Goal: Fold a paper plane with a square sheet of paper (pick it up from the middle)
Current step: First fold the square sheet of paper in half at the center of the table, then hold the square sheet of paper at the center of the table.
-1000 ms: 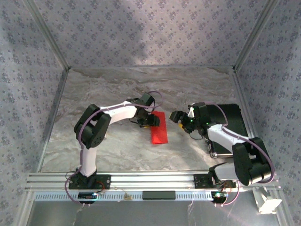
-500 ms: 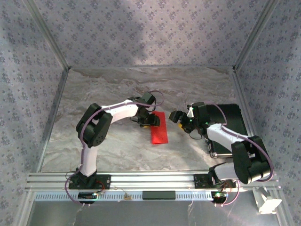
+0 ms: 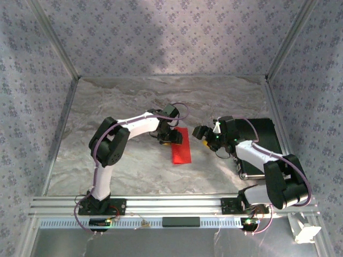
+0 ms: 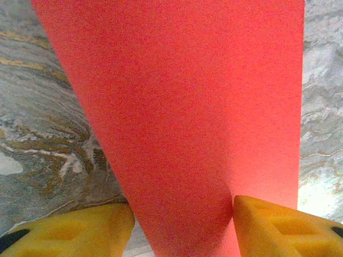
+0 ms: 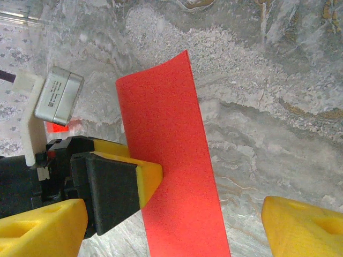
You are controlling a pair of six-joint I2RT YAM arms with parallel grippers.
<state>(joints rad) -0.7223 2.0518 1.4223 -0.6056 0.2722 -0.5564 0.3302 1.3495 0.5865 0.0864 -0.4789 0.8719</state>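
The square sheet of paper (image 3: 180,147) lies flat on the marble table, folded into a long narrow bright red strip. My left gripper (image 3: 170,137) is at the strip's left edge, its jaws open. In the left wrist view the paper (image 4: 187,107) runs between the yellow fingertips of the left gripper (image 4: 182,230); the right fingertip (image 4: 278,227) rests on the paper and the left one sits beside its edge. My right gripper (image 3: 199,132) hovers just right of the strip, wide open. In the right wrist view the red paper (image 5: 171,160) passes under the left gripper.
A black mat (image 3: 265,134) lies at the table's right side under the right arm. Patterned walls and a metal frame close in the table on three sides. A small white object (image 3: 305,233) sits outside the frame at the near right.
The left arm's elbow has shifted slightly to the right while its gripper stays on the paper. The right arm and the paper have hardly moved.
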